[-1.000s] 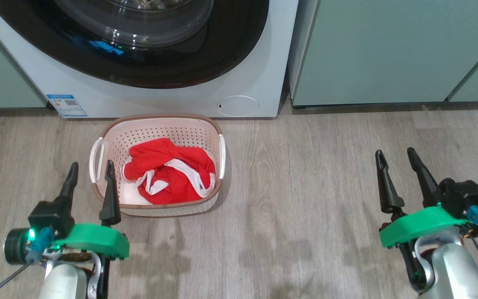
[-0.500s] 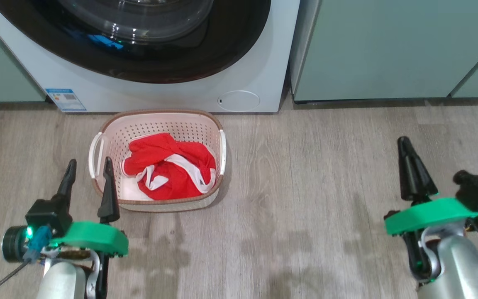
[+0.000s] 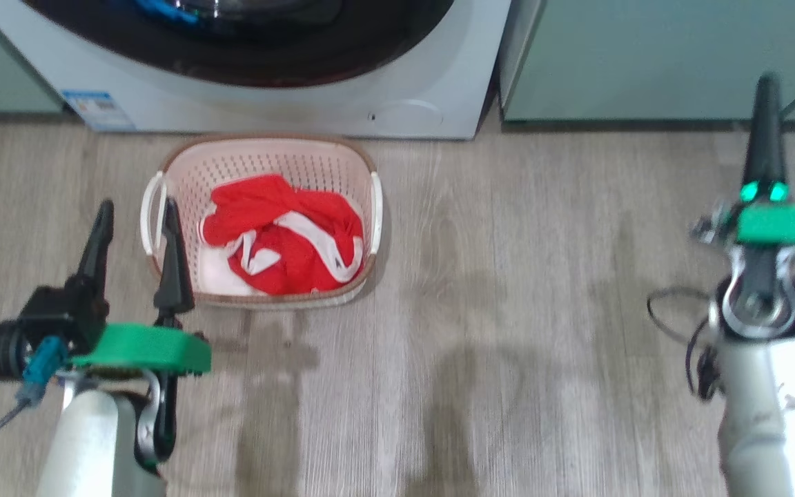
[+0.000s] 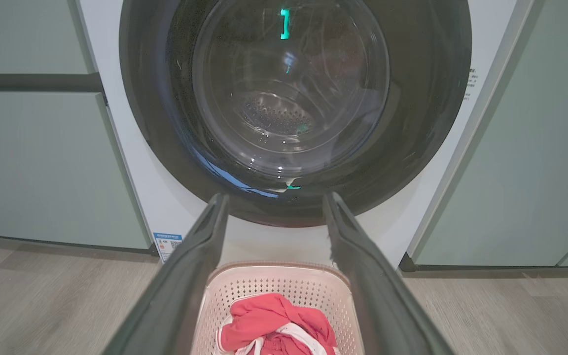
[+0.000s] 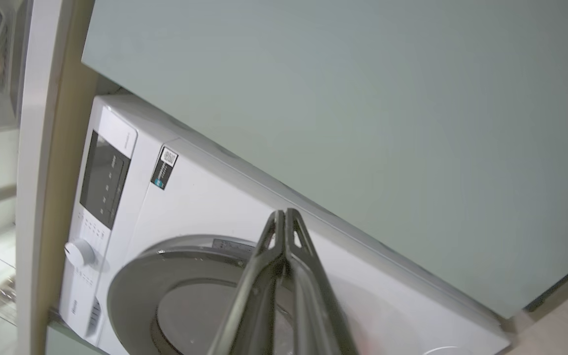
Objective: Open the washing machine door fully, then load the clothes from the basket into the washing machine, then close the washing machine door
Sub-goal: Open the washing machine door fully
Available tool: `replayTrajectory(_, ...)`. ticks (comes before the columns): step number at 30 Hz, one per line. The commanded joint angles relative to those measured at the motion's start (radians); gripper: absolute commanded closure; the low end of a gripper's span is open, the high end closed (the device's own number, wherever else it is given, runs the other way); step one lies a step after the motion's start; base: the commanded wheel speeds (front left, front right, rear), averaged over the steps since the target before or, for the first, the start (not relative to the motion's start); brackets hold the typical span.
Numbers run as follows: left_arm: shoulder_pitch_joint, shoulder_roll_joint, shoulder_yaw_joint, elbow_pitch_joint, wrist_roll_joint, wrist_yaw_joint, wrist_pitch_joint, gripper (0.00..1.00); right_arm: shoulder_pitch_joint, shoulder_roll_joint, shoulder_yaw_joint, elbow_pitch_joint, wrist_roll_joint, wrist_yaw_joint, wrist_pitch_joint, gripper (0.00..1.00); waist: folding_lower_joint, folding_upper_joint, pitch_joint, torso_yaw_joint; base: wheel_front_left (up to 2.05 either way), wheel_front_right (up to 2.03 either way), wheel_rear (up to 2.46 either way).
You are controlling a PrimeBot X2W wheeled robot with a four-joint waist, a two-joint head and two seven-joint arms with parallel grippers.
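Front and centre, a white front-loading washing machine (image 3: 439,83) stands between pale green cabinets (image 3: 646,55) on a grey wood floor (image 3: 508,310). Its round washing machine door (image 4: 289,98), black-rimmed with a glass bowl, sits shut flush against the front, so the opening step looks not yet done.

On the floor just in front of the machine is a cream perforated basket (image 3: 266,166). The red clothes with white trim (image 3: 280,241) lie bundled inside it.

The left gripper (image 3: 136,207) hangs low just beside the basket's left handle, fingers spread wide and empty. The right gripper (image 3: 766,90) is raised off to the right, near the cabinet front. Its fingers are pressed together and hold nothing.

Likely risks:
- No handle or catch can be made out, so closed fingers may slide off the glossy rim.
- A pull at the wrong edge would strain the hinge.
- The left fingers could knock the basket aside.
- Cloth draped over the drum lip could stop the door latching.
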Motion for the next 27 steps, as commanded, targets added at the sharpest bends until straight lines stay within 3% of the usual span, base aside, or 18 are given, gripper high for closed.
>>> replayTrajectory(1, -0.048, 0.008, 0.031, -0.043, -0.003, -0.005, -0.012, 0.00, -0.062, -0.002, 0.013, -0.025, 0.043, 0.000, 0.016, 1.00, 0.0001, 0.0000, 0.043, 0.017, 0.00, 0.00, 0.00)
replayTrajectory(5, -0.092, 0.006, 0.027, -0.061, -0.003, -0.015, -0.012, 0.00, -0.185, -0.002, -0.022, 0.019, 0.178, 0.000, 0.077, 1.00, 0.0001, 0.0000, 0.108, 0.041, 0.00, 0.00, 0.00)
replayTrajectory(11, -0.153, -0.007, 0.017, -0.070, -0.007, -0.030, -0.012, 0.00, -0.374, -0.026, -0.078, 0.144, 0.259, 0.000, 0.170, 1.00, 0.0001, 0.0000, 0.193, 0.089, 0.00, 0.00, 0.00)
replayTrajectory(27, -0.261, -0.037, -0.021, -0.064, -0.026, -0.054, -0.012, 0.00, -0.796, -0.091, -0.021, 0.494, 0.198, 0.000, 0.439, 1.00, 0.0001, 0.0000, 0.310, 0.203, 0.00, 0.00, 0.00)
